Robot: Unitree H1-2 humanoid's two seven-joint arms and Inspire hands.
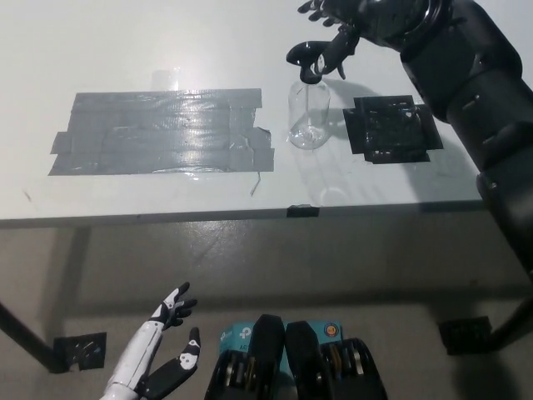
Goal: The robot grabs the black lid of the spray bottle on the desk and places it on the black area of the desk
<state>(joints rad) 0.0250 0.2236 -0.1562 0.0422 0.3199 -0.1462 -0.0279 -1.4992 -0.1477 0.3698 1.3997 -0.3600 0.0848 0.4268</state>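
Note:
A clear spray bottle (pixel 308 118) stands upright on the white desk (pixel 166 50), with its black lid (pixel 305 62) still on its neck. My black right hand (pixel 335 32) hovers just right of and above the lid, open with fingers spread, and one finger reaches down against the lid's right side. Whether it grips the lid is unclear. The black area (pixel 391 128) is a square patch on the desk right of the bottle, under my right forearm. My white left hand (pixel 163 357) rests open low at the lower left, below the desk's front edge.
A wide patch of grey tape (pixel 162 133) covers the desk left of the bottle. The desk's front edge (pixel 250 215) runs across the middle of the picture, with grey floor below it and a desk foot (pixel 465 335) at the lower right.

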